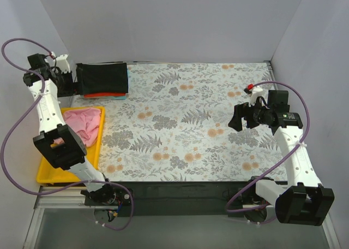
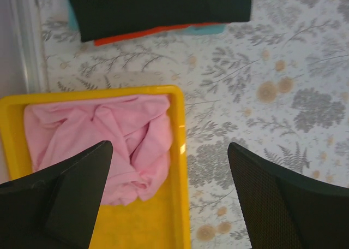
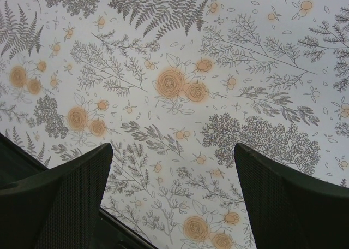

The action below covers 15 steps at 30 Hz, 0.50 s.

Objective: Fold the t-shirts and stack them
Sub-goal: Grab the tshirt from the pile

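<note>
My left gripper (image 2: 169, 150), its fingers (image 2: 71, 200) black and mesh-textured, stands wide and empty over the pink t-shirt (image 2: 109, 134), which lies crumpled in the glossy yellow tray (image 2: 181, 205) at left. Far left, the black t-shirt (image 2: 163, 9) lies folded flat on the orange-red t-shirt (image 2: 142, 35) and a teal edge (image 2: 210, 28). My right gripper (image 3: 172, 148), equally wide, holds nothing above the floral table cloth (image 3: 174, 85).
</note>
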{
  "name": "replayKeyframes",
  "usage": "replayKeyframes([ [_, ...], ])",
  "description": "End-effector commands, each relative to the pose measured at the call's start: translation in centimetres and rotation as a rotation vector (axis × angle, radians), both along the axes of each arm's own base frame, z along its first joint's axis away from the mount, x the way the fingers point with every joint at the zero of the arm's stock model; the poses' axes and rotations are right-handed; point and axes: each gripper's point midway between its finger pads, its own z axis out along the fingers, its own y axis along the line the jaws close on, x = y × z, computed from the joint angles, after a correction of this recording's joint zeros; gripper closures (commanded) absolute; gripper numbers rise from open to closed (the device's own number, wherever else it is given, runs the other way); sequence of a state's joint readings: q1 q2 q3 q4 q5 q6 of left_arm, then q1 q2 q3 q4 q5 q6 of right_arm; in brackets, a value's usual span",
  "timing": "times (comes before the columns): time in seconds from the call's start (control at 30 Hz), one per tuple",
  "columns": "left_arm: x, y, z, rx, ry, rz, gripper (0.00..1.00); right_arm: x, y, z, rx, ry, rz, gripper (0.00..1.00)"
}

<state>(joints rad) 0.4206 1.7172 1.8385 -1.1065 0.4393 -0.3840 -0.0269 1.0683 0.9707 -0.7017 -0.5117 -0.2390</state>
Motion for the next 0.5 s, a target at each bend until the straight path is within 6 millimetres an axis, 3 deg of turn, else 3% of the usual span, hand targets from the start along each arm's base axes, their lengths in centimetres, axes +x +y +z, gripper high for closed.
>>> replayKeyframes([
  [0.0, -2.6, 4.0, -4.2, 0.094, 0.124, 0.002, 0.13, 0.6, 0.0, 1.0, 0.001, -0.038, 0.017, 0.02],
  [0.13, -4.5, 5.5, -10.2, 0.091, 0.254, -0.001, 0.13, 0.7, 0.1, 0.8, 0.006, -0.020, 0.021, 0.02],
  [0.27, -6.9, 6.0, -14.7, 0.105, 0.356, 0.009, 0.13, 0.9, 0.1, 0.6, 0.006, -0.007, 0.022, 0.02],
  [0.4, -8.8, 6.0, -18.4, 0.118, 0.423, 0.015, 0.13, 1.1, 0.1, 0.3, 0.009, 0.011, 0.022, 0.02],
  [0.47, -8.8, 6.3, -19.7, 0.130, 0.428, 0.021, 0.13, 1.2, 0.1, 0.4, 0.008, 0.012, 0.025, 0.02],
])
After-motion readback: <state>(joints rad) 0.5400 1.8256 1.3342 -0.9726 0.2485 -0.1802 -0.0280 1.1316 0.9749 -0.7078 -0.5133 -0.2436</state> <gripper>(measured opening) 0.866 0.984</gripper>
